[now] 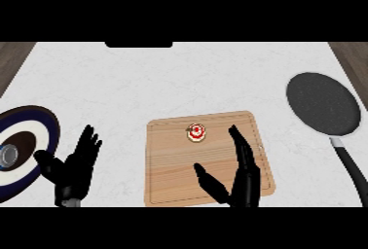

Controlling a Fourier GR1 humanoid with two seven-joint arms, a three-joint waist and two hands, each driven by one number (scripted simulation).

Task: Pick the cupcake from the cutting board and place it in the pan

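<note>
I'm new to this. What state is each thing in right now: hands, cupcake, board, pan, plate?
cupcake: upright on the cutting board, untouched.
cutting board: lying flat, carrying the cupcake.
pan: empty, handle pointing toward the robot.
plate: carrying a small metal object.
left hand: open, holding nothing.
right hand: open over the cutting board, right of the cupcake, apart from it.

You have one cupcake, one wooden cutting board, one dark pan, one blue-rimmed plate bearing one small grey cylinder, and two black hands: left hand, right hand.
</note>
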